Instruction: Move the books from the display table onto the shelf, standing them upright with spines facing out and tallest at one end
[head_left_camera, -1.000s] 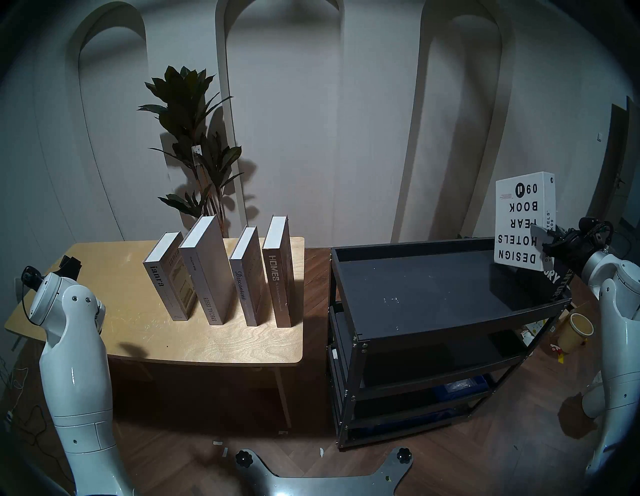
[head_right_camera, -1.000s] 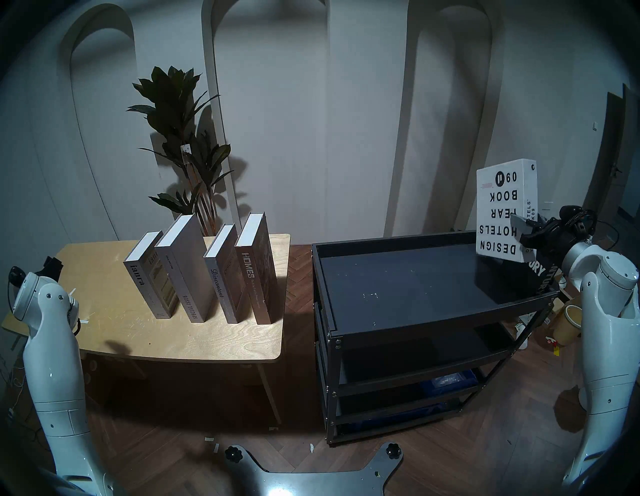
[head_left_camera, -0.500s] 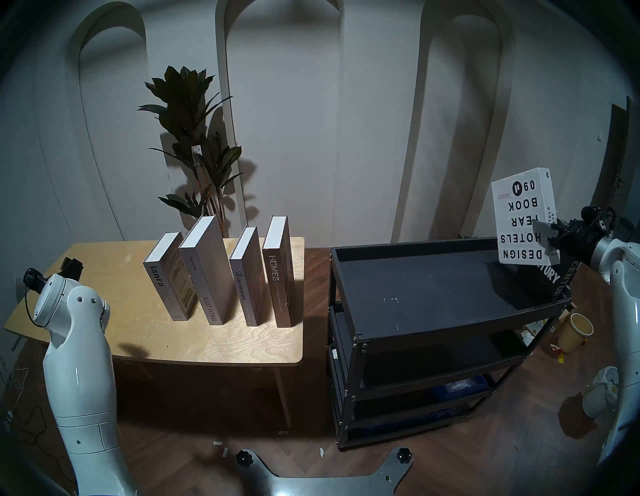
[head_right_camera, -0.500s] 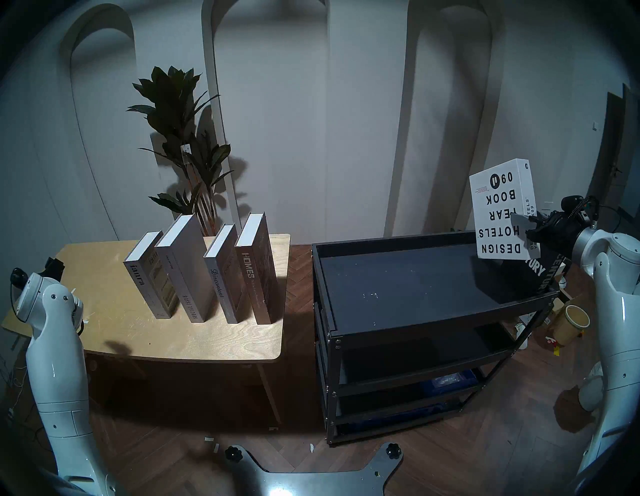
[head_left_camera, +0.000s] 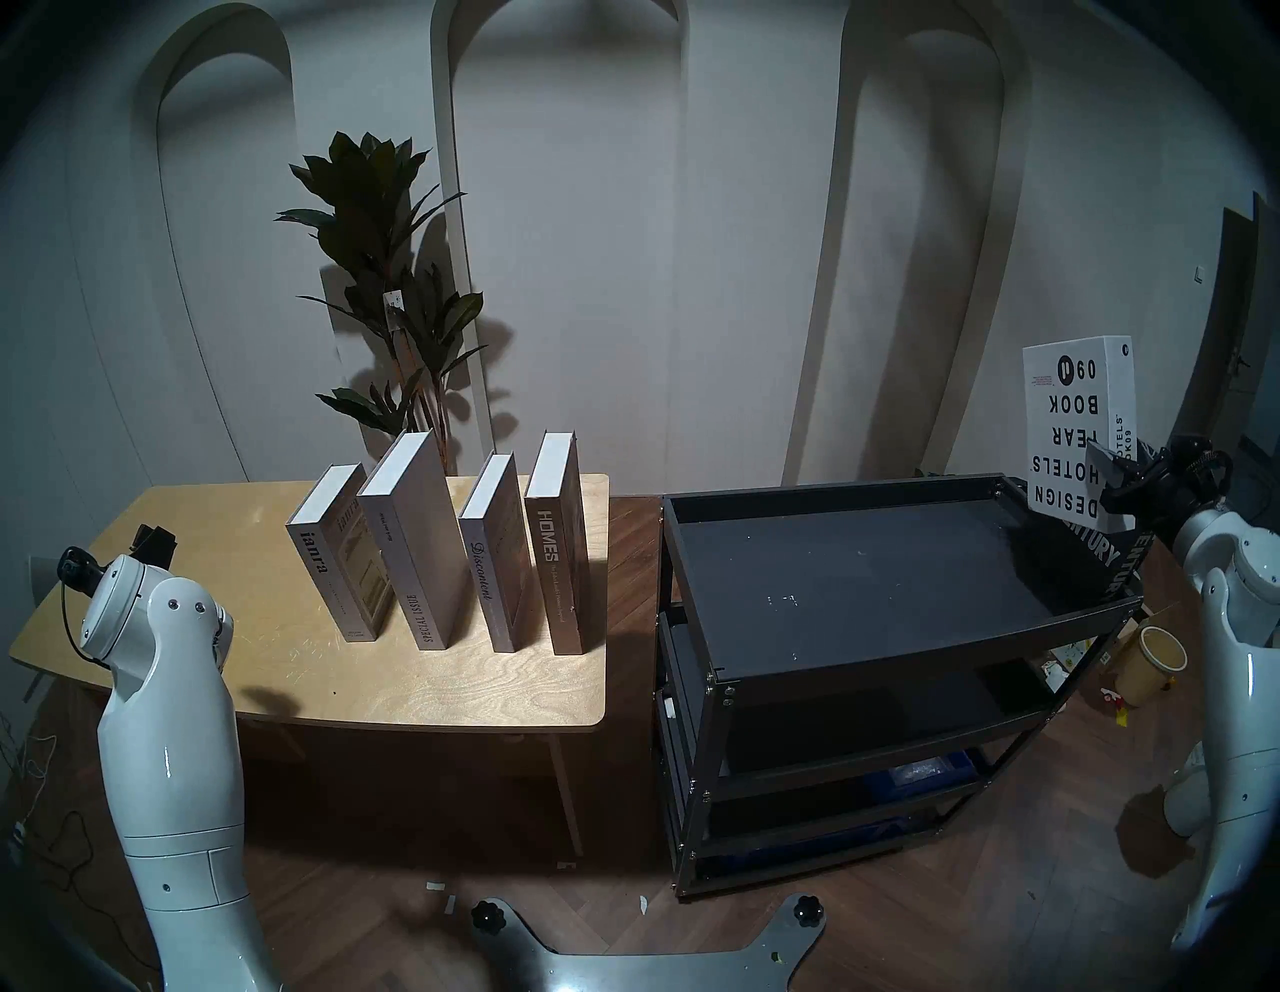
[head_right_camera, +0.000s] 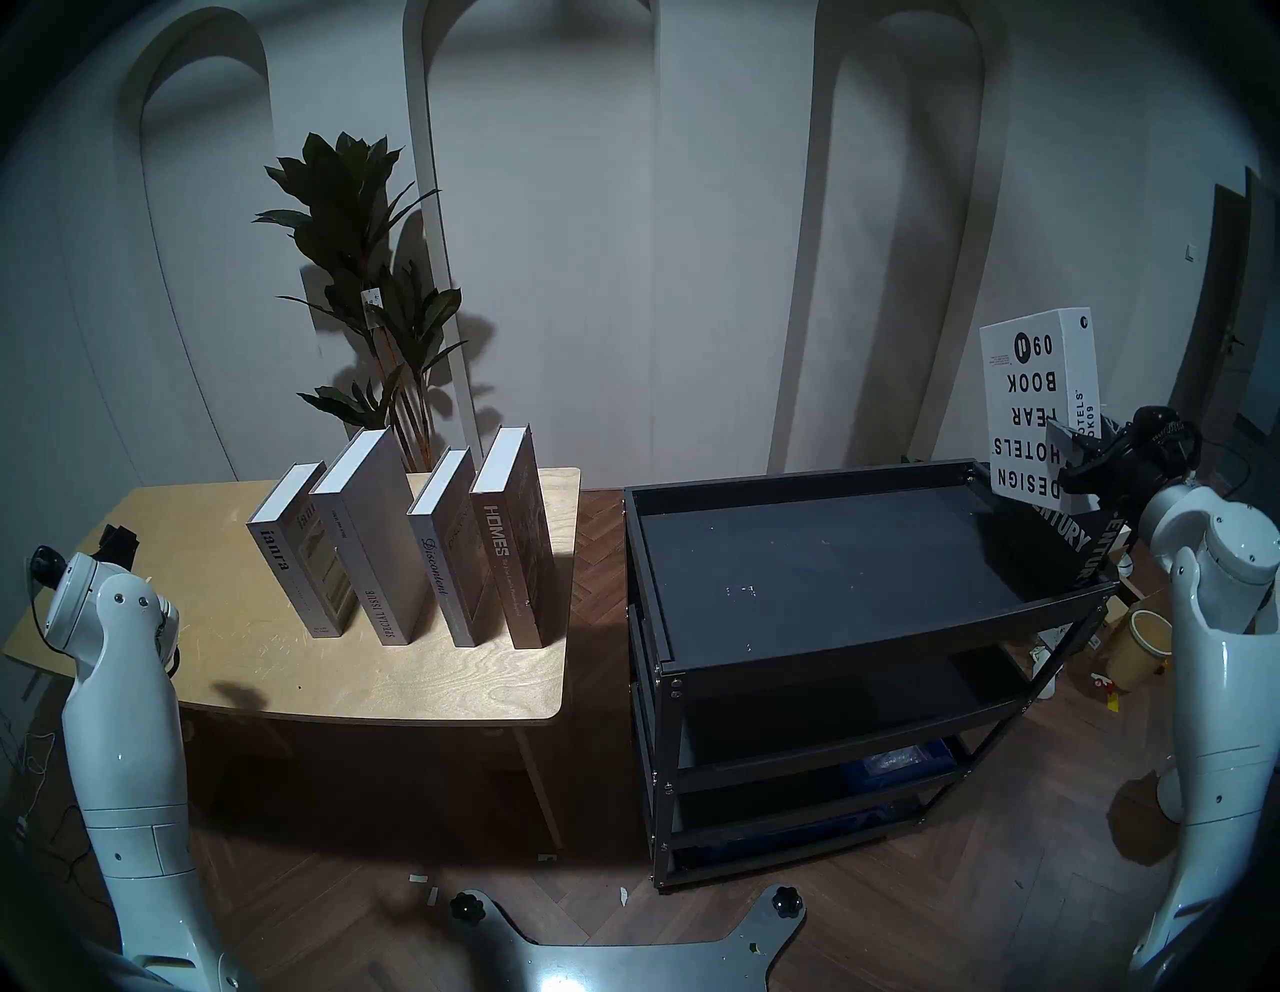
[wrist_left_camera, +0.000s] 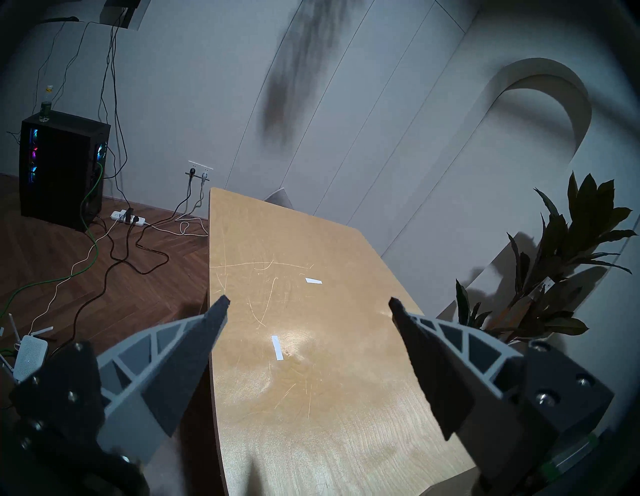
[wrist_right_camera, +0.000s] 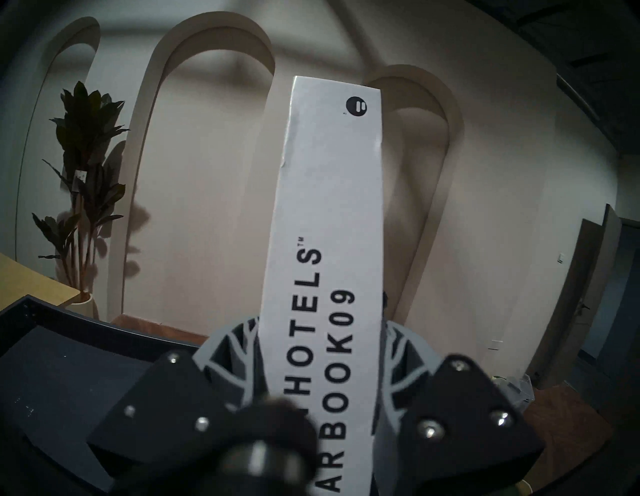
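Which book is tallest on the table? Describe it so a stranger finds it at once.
Start at the plywood table left of the black rack. Four books stand in a row on it; take the second from the left, the grey book. Its spine reads SPECIAL ISSUE, and it rises above the ianra book and the Discontent book either side.

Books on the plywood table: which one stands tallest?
The grey "SPECIAL ISSUE" hardcover, second from the left; its top edge rises above the "ianra", "Discontent" and "HOMES" books.
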